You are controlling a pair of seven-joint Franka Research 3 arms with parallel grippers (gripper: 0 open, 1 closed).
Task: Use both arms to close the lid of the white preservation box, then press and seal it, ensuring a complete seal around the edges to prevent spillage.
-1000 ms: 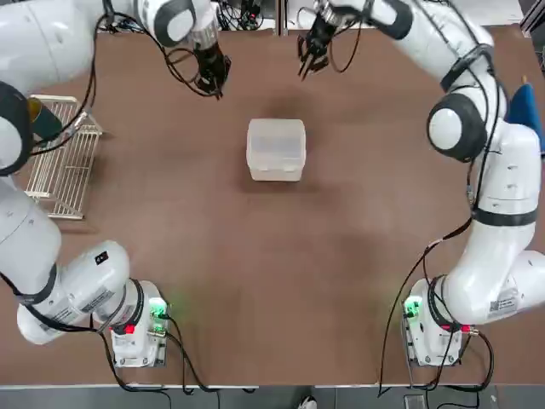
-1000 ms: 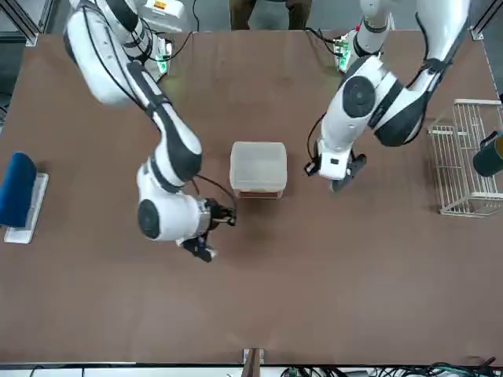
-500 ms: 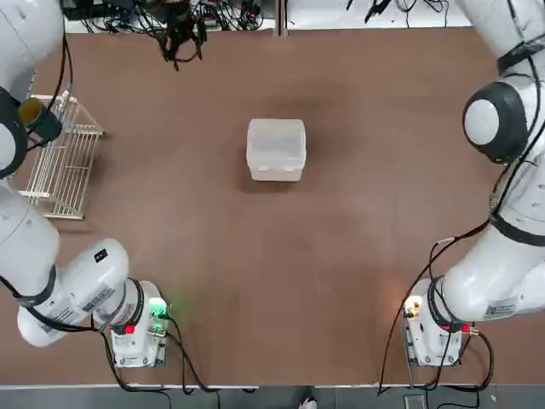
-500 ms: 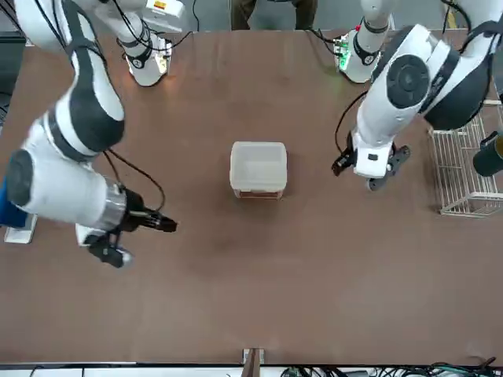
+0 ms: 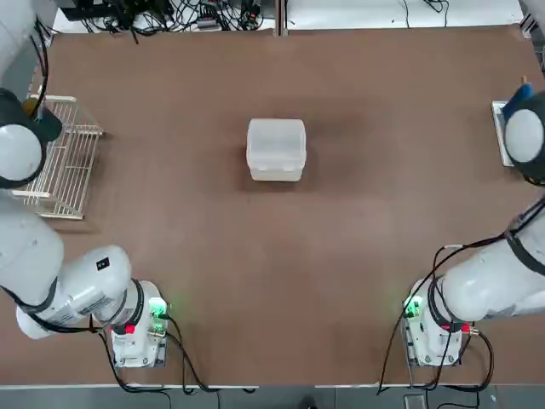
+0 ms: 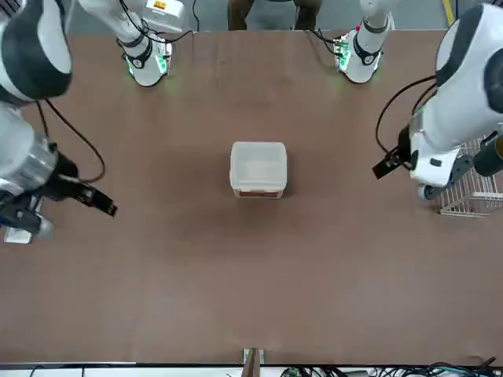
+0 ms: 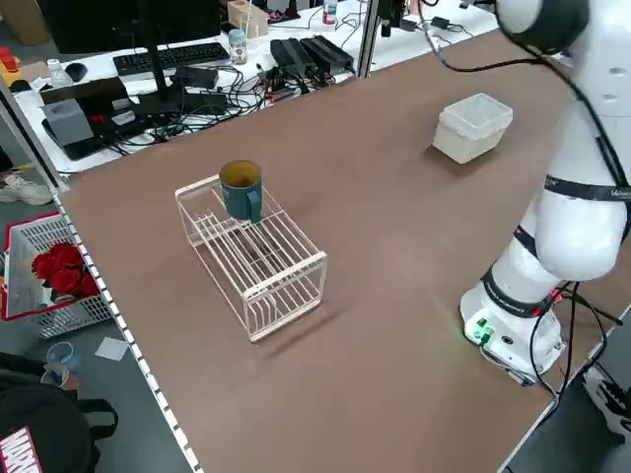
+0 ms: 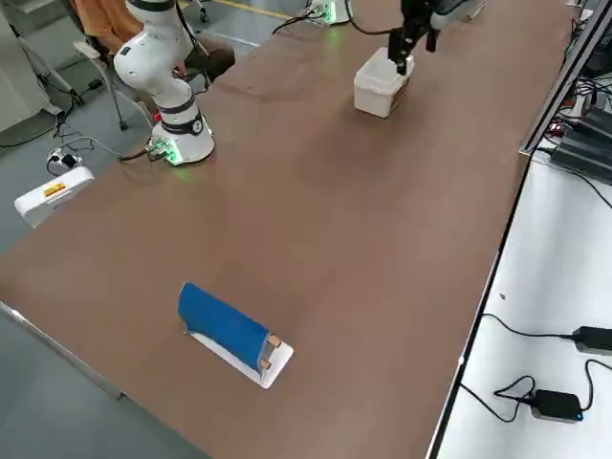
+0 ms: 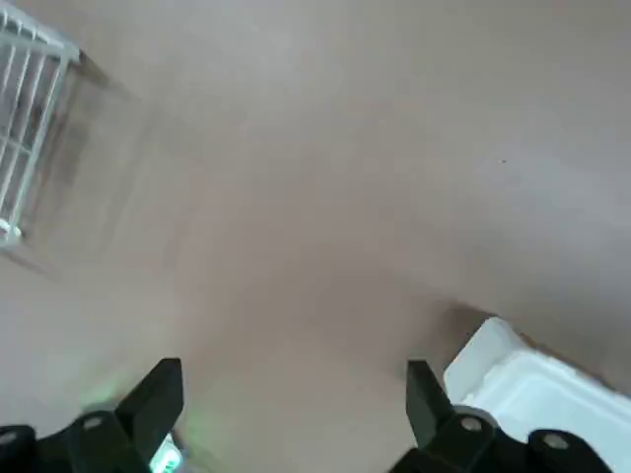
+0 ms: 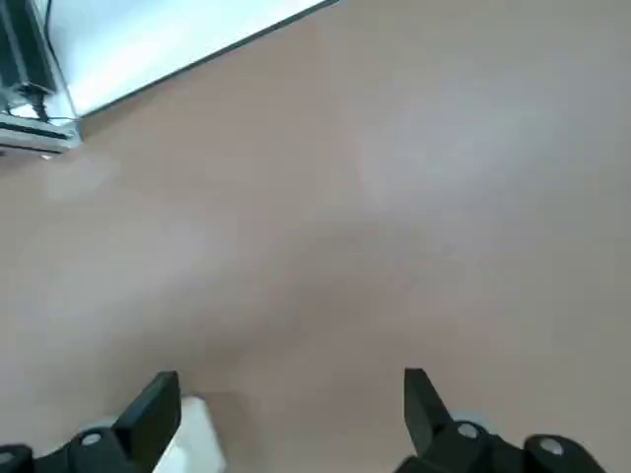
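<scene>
The white preservation box (image 5: 274, 171) stands mid-table with its lid (image 5: 276, 141) lying flat on top; it also shows in the left side view (image 7: 473, 126) and the front view (image 6: 258, 169). Nothing touches it. My left gripper (image 9: 291, 402) hangs open and empty, high over the table on the rack's side, with the box's corner (image 9: 537, 379) beyond one finger. Over the opposite side of the table, my right gripper (image 10: 286, 404) is raised, open and empty. In the front view both arms are drawn far apart, well clear of the box.
A white wire rack (image 5: 61, 158) with a dark cup (image 7: 242, 187) on it sits at the table's left edge. At the right edge lies a blue-topped tray (image 8: 228, 330). Cables and a white bench lie beyond the far edge.
Both arms have swung up and outward from just beyond the box to the table's sides. Both grippers have stayed open. The box has not moved.
</scene>
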